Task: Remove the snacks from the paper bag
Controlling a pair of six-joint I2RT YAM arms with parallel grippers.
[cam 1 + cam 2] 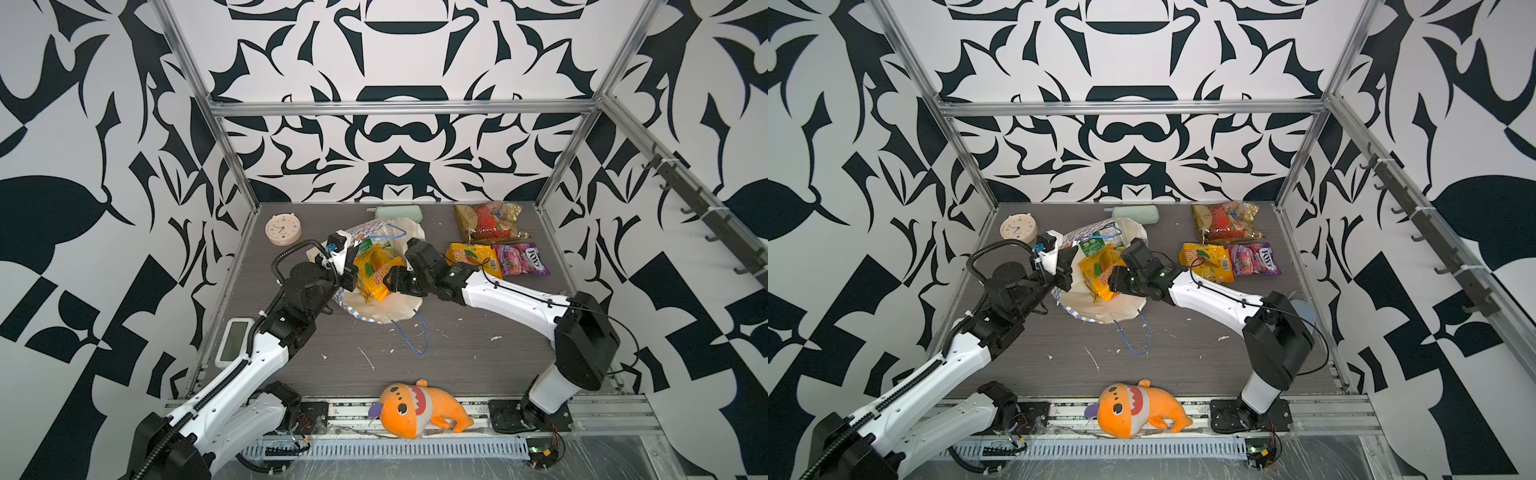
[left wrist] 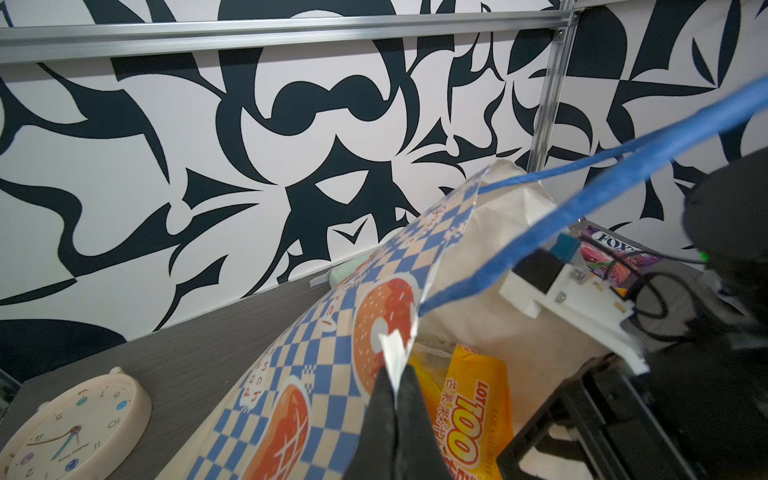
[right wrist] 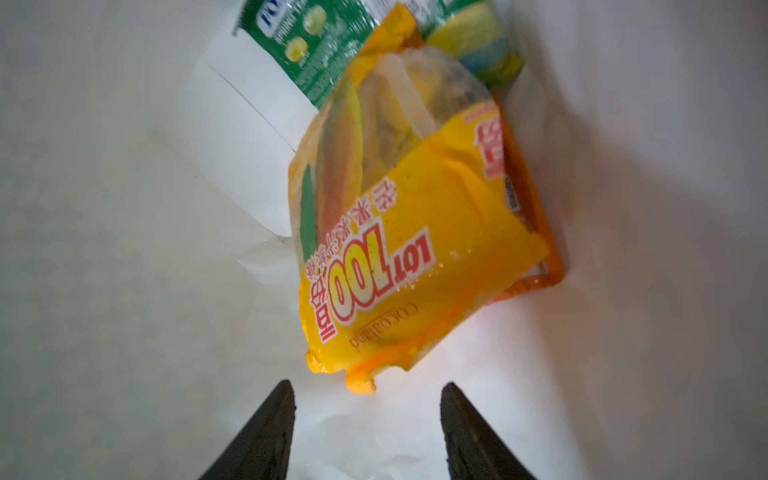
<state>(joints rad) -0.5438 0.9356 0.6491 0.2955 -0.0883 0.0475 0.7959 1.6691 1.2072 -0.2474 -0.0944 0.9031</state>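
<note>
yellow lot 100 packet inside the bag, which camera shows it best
The right wrist view: the yellow Lot 100 packet fills the middle of the frame, label legible, inside the paper bag. Both top views show it small at the bag's mouth. The left wrist view catches only part of it.

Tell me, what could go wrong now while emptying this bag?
The left claw pinches only the thin edge of the paper bag; it may tear or slip.
The open right claw faces the yellow packet, overlapping a green packet; it might push both deeper.
The blue cord hangs near the right arm and could snag.
</note>
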